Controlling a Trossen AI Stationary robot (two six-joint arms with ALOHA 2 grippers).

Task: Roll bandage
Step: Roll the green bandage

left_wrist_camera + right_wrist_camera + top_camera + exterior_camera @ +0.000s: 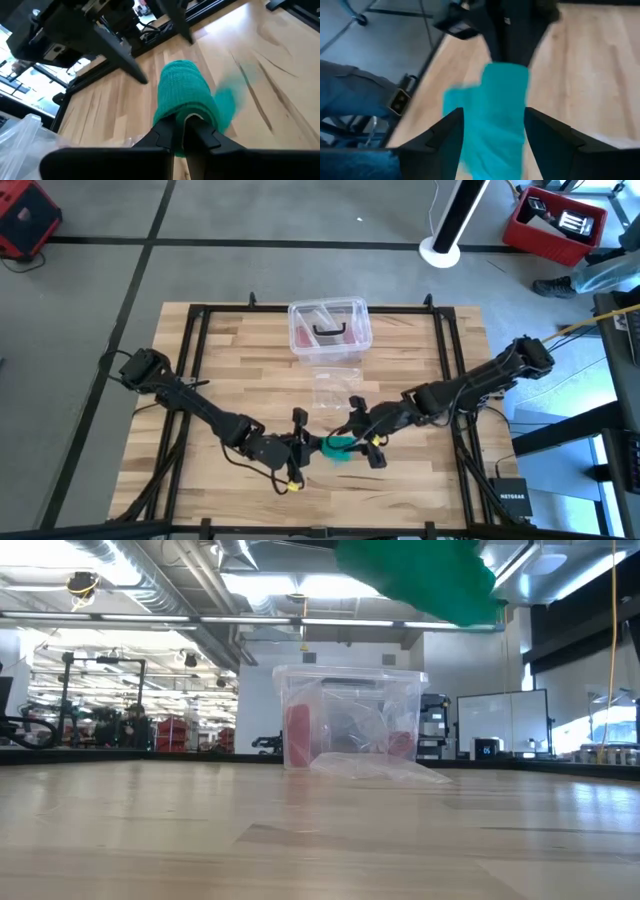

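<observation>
— Why is the left gripper (306, 446) clamped that tight?

— Its fingers (200, 134) are pinched on the core of the bandage (340, 446), which is already mostly a fat teal-green roll. My guess is that it serves as the spindle: it holds the centre so the fabric winds round it, lifted clear of the table (240, 360) near the front edge, between the two arms.

— And the right gripper (362, 442)?

— It faces the roll from the other side with its fingers (442, 137) spread apart, one on each flank of the bandage. A loose flap hangs off the roll there. I can't quite tell from here whether the fingers touch the fabric or only straddle it; it looks more like guiding the tail than gripping it.

— So it is nearly done?

— I'd judge so, since only that short flap is left unwound.

— What is behind them?

— A clear plastic box (329, 330) with pinkish contents towards the back of the table, and a crumpled clear plastic bag (375, 768) just in front of it. The top is pale wooden planks in a black frame (192, 340).

— And the room?

— Grey concrete floor, a red crate (555, 225) off to the far right, and an open workshop with benches and monitors beyond.
</observation>
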